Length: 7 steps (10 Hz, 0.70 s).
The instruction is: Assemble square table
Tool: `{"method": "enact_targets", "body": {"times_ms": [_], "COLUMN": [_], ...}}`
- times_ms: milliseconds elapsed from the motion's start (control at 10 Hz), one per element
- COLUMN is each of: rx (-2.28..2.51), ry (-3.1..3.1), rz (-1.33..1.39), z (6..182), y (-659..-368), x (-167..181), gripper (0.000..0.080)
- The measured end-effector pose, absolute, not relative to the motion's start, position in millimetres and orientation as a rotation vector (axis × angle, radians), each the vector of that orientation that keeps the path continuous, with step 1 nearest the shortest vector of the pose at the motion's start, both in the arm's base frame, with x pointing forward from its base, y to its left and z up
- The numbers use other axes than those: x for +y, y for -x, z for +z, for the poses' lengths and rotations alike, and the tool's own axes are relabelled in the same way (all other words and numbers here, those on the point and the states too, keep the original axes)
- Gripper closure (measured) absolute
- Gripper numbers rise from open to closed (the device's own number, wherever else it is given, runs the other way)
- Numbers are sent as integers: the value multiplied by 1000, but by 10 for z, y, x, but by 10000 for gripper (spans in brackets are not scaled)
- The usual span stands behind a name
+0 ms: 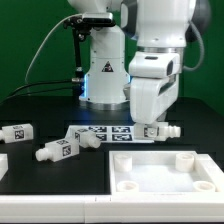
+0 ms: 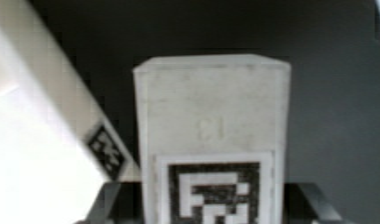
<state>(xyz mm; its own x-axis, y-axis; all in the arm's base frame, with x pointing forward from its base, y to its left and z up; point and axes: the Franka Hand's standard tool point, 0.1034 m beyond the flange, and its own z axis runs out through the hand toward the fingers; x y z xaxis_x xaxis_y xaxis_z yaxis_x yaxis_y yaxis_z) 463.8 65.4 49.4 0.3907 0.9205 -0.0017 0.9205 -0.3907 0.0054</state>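
Fingers (image 2: pixel 109 203): two dark pads, one on each side of the tagged end of a white peg leg, clenched on it. We enter the gripper (image 2: pixel 208 205) as grasping this held leg (image 2: pixel 213 110).

Held leg, exterior view (image 1: pixel 163 131): it lies level beneath the white gripper (image 1: pixel 152 127), with one end sticking out toward the exterior view's right. It sits just beyond the far edge of the tabletop. We cannot tell whether it touches the table or hangs just above it.

Tabletop (image 1: pixel 165 172): a large white square panel with thick edges, lying flat at the near right of the scene. We see a round socket near each visible corner.

Loose legs, three in all, each white and tagged and lying on its side, all to the exterior view's left of the gripper:
- first leg (image 1: pixel 85 140), nearest the gripper, at the near edge of the marker board;
- second leg (image 1: pixel 58 151), close beside the first;
- third leg (image 1: pixel 18 131), well apart, toward the left edge.

Marker board (image 1: pixel 103 131): thin, flat and white, with black tags, lying beyond the tabletop. In the wrist view we see the tabletop's edge as a pale strip beside the held leg (image 2: pixel 36 110).

Table (image 1: pixel 40 105): dark surface bearing everything listed.

Arm base (image 1: pixel 103 65): white, at the far side, behind the marker board.
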Motion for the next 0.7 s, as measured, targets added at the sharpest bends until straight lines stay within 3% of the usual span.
{"method": "enact_targets", "body": {"times_ms": [200,400,700], "rx": [1925,2198,2374], "ry": [-2462,-2182,-1953], "rz": [-2,83,106], "z": [478,386,386], "y": [-4622,-4402,-4321], "x": [646,759,583], "gripper": [517,517,517]}}
